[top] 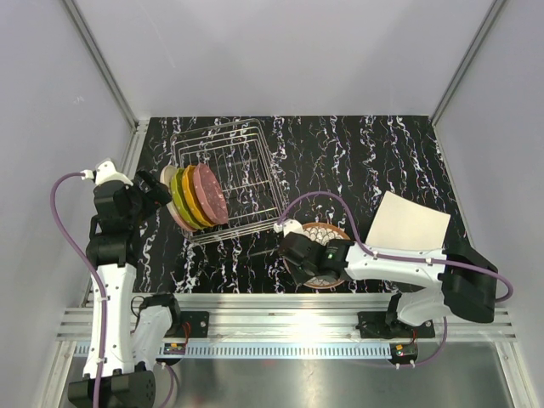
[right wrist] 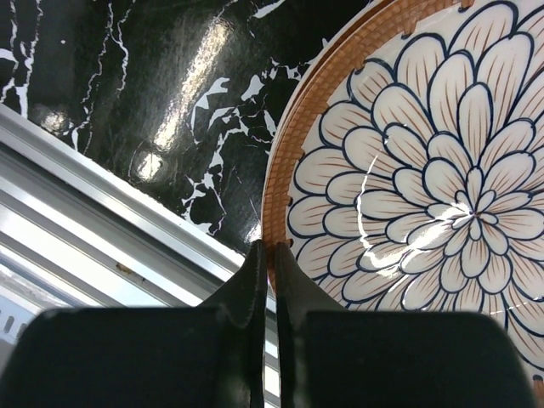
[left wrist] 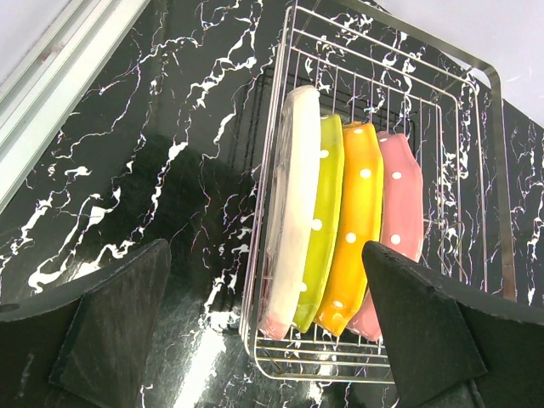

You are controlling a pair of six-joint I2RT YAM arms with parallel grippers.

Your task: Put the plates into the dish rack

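Right pincer (right wrist: pixel 267 252) clamped on brown rim of petal-patterned plate (right wrist: pixel 425 170), lying off near right corner of dish rack (top: pixel 246 140). Edge grip likely for tipping it upright. Left pincer (top: pixel 160 194) apart, idle at rack's left end, beside four racked plates (left wrist: pixel 357 229).

Tabletop (top: pixel 382 161): black marble pattern, white veins, mid-frame.
Walls (top: pixel 280 51): plain pale grey panels, top and both sides.
Rail (top: pixel 255 310): ribbed aluminium, lower frame.
Light: bright glare on rail.

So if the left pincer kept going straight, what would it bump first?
The left pincer would probably hit the wire side of the dish rack first, the cream plate right behind it, though depth is unclear.
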